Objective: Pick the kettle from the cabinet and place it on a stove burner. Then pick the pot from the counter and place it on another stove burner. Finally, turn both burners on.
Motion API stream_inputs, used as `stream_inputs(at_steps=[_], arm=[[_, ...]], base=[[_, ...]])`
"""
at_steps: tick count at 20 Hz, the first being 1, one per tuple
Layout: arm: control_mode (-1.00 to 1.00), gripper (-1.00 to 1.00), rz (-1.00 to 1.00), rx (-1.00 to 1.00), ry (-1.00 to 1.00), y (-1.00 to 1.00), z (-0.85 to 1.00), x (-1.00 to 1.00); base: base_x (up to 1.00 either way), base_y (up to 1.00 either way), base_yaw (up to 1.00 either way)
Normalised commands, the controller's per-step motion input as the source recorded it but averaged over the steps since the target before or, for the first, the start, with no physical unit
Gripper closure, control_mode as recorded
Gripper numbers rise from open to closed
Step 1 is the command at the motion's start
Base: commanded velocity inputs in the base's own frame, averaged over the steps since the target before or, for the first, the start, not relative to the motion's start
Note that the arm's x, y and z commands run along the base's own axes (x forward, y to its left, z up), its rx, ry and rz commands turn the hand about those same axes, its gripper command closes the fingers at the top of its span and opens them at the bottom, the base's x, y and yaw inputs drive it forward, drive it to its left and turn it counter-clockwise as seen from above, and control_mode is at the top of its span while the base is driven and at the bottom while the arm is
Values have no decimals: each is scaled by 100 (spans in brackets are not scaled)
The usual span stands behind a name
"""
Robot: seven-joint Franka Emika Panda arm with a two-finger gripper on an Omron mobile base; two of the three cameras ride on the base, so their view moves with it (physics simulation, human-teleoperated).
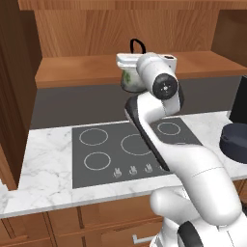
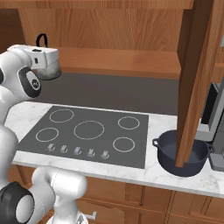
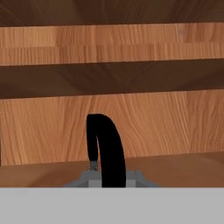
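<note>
The silvery kettle [image 1: 129, 79] [image 2: 51, 70] hangs at the front edge of the cabinet shelf [image 1: 82, 72] [image 2: 122, 61], over the back of the cooktop. Its black loop handle [image 3: 107, 148] rises right before the hand camera, with wood panels behind. My gripper [image 1: 132, 61] [image 2: 43, 54] is shut on the kettle's handle from above; the white hand hides the fingers. The dark blue-grey pot [image 1: 236, 140] [image 2: 181, 153] stands on the marble counter [image 1: 48, 164] right of the cooktop, partly behind an open cabinet door.
The dark cooktop [image 1: 130, 144] [image 2: 87, 131] has several ringed burners and a row of knobs [image 1: 132, 170] along its front. The open wooden door [image 2: 197, 78] hangs over the pot. A dark appliance [image 2: 214, 113] stands at the far right.
</note>
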Motion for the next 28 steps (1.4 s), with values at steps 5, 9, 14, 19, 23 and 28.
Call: stream_inputs(at_steps=[5, 9, 14, 19, 23, 28], arm=[[-100, 100, -2, 0, 0, 0, -12, -42], [-100, 100, -4, 0, 0, 0, -18, -44], [-100, 100, -4, 0, 3, 0, -23, -17], [-100, 100, -10, 0, 1, -2, -29, -18], [-100, 100, -18, 1, 0, -10, -31, -20], [-100, 100, -20, 1, 0, -8, -30, -13]], base=[[0, 0, 0], [0, 0, 0], [0, 0, 0], [0, 0, 0], [0, 0, 0], [0, 0, 0]])
